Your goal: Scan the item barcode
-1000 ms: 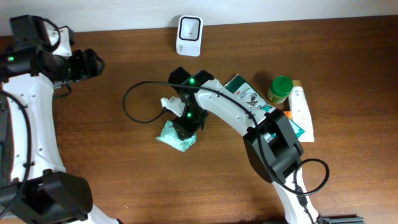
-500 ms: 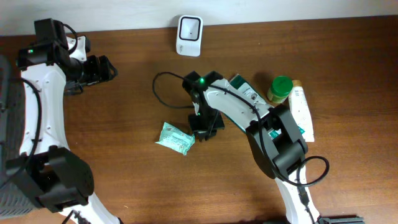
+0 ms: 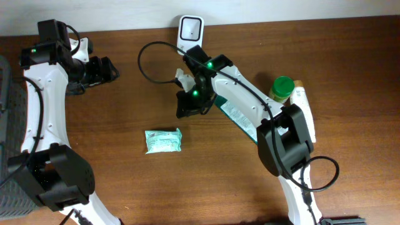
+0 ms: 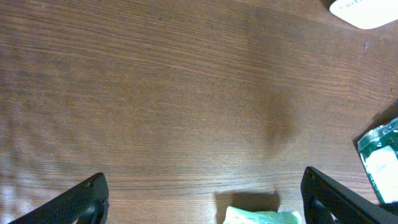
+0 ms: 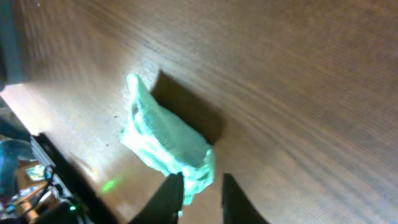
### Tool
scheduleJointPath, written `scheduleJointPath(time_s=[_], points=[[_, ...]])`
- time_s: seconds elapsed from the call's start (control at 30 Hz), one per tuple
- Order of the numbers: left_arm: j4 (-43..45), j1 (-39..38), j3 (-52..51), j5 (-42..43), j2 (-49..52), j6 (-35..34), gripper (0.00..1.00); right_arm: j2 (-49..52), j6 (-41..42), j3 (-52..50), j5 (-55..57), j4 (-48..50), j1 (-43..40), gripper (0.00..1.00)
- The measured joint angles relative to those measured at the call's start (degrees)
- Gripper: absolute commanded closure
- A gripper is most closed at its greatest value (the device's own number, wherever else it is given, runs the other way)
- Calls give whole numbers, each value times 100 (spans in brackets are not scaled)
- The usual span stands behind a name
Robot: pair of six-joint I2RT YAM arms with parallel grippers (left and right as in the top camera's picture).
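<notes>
A: Where's the green packet [image 3: 163,140]?
B: Flat on the counter [image 3: 125,181], nearest of all, touching nothing. The right jaws hang at its 1 o'clock, apart from it, drawn close together with nothing between them.
A: And the left jaws?
B: Spread wide and empty, at the packet's 10 o'clock. The white scanner [image 3: 190,34] stands farthest back, at 12 o'clock from the right jaws.

Left pincer [image 3: 107,67] gapes wide; right pincer [image 5: 202,186] hangs nearly closed, empty.
</notes>
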Motion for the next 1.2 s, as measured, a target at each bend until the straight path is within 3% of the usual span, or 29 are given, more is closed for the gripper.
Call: scheduleJointPath(time_s=[0.2, 0.4, 0.6, 0.77, 0.93, 1.0, 1.03, 1.1, 1.17, 1.2], points=[[221, -4, 0, -240, 0, 0, 12, 0, 1484, -400, 601, 575, 874, 96], [262, -4, 0, -345, 0, 0, 12, 107, 2177, -708, 1213, 929, 1180, 96], [260, -4, 0, -348, 0, 0, 11, 205, 2168, -717, 1040, 857, 986, 90], [260, -4, 0, -345, 0, 0, 12, 254, 1521, -721, 758, 789, 369, 86], [232, -4, 0, -256, 0, -2, 16, 398, 1276, -734, 892, 1456, 173, 85], [214, -7, 0, -168, 0, -17, 29, 398, 1119, -730, 892, 1456, 173, 85], [190, -33, 0, -125, 0, -35, 47, 398, 1034, -686, 890, 1386, 164, 83], [160, -162, -2, -81, 0, -17, 70, 380, 962, -378, 890, 973, 76, 82], [181, -415, -105, -57, 0, 129, 85, 267, 927, 68, 885, 398, -181, 81], [210, -595, -238, -35, 0, 223, 87, 125, 911, 358, 887, 118, -485, 81]])
